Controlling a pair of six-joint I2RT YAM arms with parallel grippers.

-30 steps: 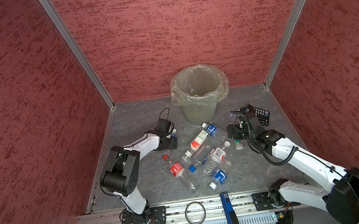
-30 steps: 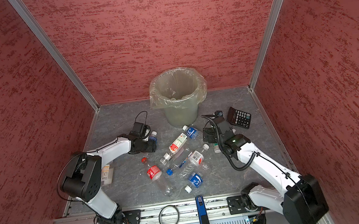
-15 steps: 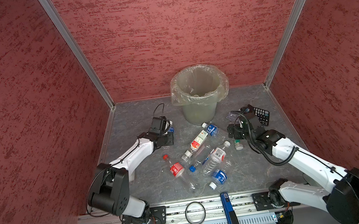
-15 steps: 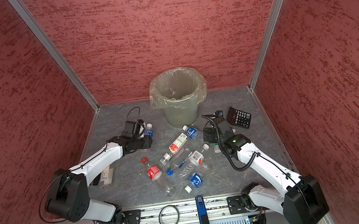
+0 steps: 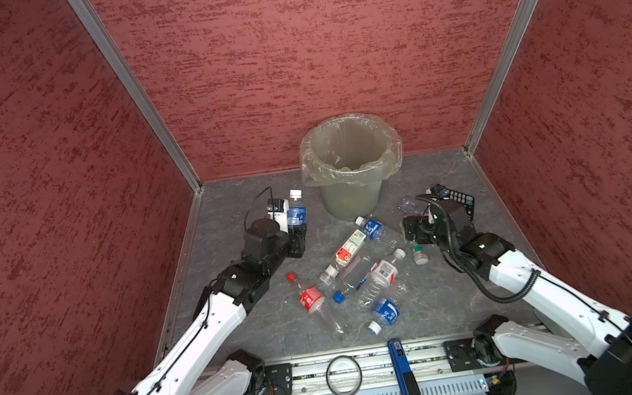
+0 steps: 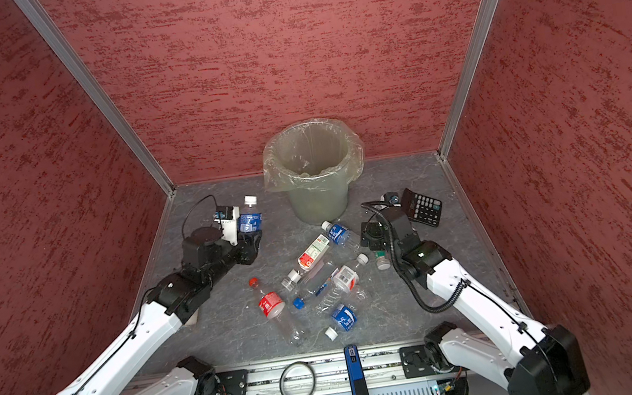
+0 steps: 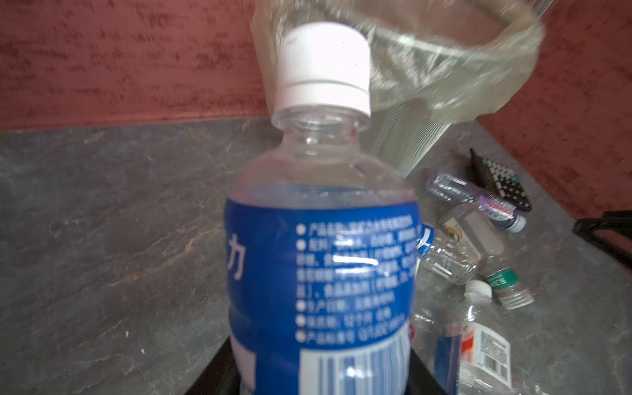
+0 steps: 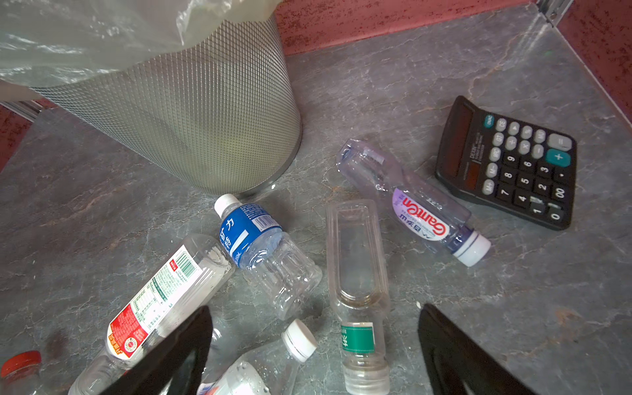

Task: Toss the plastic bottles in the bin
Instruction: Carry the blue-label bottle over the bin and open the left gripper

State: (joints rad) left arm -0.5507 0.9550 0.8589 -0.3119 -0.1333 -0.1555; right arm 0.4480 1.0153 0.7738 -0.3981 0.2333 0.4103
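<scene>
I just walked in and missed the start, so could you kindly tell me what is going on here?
Bottles are being cleared into the bin. The left pincer is shut on a blue-labelled bottle, held upright to the left of the bin and not yet over it. The right pincer is open, low over a green-banded bottle. The other bottles lie loose on the table in front of the bin.

Grey marbled tabletop (image 5: pixel 437 299) bears bin (image 5: pixel 352 197), bottles (image 5: pixel 349 250), calculator (image 6: pixel 421 207).
</scene>
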